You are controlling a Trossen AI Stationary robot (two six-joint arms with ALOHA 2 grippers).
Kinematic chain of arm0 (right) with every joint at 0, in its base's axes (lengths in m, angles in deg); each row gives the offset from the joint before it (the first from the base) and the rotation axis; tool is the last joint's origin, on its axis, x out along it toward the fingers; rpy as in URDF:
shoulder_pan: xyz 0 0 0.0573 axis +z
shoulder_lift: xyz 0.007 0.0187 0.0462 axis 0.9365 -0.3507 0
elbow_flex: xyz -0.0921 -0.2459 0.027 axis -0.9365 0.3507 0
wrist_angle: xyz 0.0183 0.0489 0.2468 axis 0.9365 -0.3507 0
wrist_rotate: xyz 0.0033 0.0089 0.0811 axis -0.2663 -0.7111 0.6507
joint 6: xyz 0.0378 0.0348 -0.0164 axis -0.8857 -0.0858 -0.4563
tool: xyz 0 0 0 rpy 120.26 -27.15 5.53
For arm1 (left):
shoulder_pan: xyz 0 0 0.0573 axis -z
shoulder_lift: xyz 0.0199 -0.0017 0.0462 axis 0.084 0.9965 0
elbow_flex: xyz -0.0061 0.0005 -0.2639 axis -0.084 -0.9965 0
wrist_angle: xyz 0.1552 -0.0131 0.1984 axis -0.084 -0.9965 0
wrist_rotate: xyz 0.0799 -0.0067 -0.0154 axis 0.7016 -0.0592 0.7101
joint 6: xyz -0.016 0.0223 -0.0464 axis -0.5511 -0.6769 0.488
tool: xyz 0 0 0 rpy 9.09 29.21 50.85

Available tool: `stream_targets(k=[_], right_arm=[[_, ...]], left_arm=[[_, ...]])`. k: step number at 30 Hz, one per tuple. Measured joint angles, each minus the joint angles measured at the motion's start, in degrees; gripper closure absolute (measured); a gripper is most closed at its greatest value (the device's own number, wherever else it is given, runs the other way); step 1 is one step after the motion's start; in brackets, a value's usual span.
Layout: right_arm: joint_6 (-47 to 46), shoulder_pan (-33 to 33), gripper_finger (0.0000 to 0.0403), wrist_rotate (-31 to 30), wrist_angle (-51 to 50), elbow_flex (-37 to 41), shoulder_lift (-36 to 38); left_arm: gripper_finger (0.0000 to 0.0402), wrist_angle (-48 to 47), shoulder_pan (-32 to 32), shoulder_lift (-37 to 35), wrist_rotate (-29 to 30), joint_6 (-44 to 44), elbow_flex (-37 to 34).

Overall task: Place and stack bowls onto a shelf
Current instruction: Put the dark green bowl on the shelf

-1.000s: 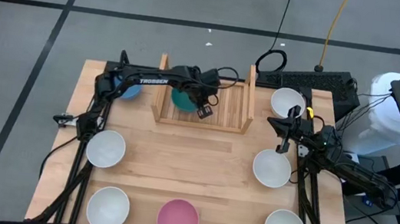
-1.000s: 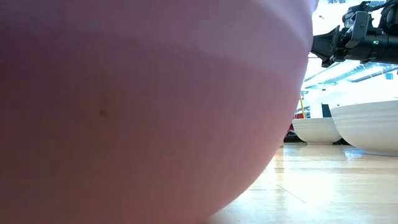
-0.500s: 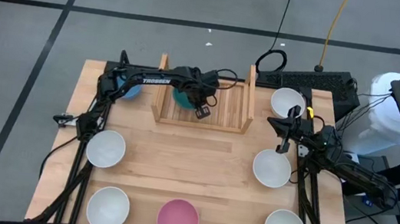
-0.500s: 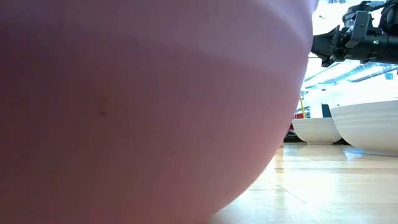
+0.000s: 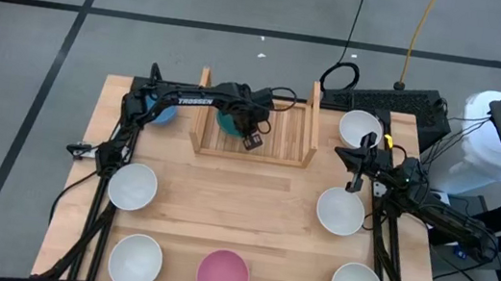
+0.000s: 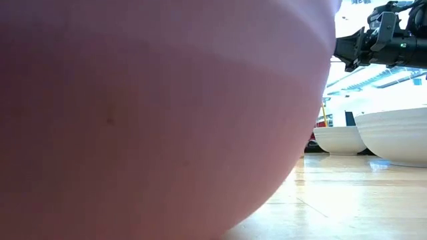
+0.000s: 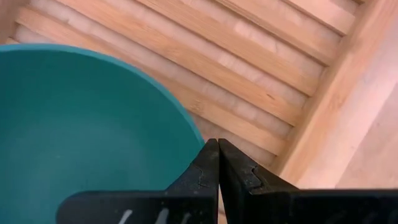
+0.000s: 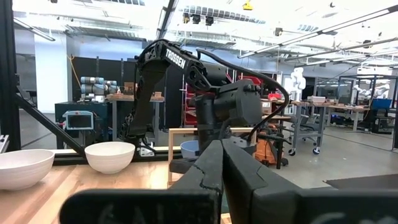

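Spanning grey taped floor (image 5: 39, 54), wooden tabletop (image 5: 251, 213).

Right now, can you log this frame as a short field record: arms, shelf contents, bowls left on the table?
left gripper: over the shelf, fingers shut beside the teal bowl
right gripper: shut, empty, at the table's right side
on shelf: teal bowl only, at its left end
blue bowl: on the table left of the shelf
pink bowl: front centre
white bowls on table: five
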Motion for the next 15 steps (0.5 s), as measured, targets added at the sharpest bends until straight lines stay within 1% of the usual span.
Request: stream_targets(k=[6, 15], right_arm=[[0.0, 0.0, 0.0403, 0.0, 0.0, 0.0, 0.0], [0.0, 0.0, 0.0403, -0.1, -0.2, 0.0, 0.0]], left_arm=[[0.0401, -1.6, 0.0, -0.1, -0.2, -0.3, 0.0], [0.0401, -1.4, -1.0, -5.0, 0.1, -1.1, 0.1]])
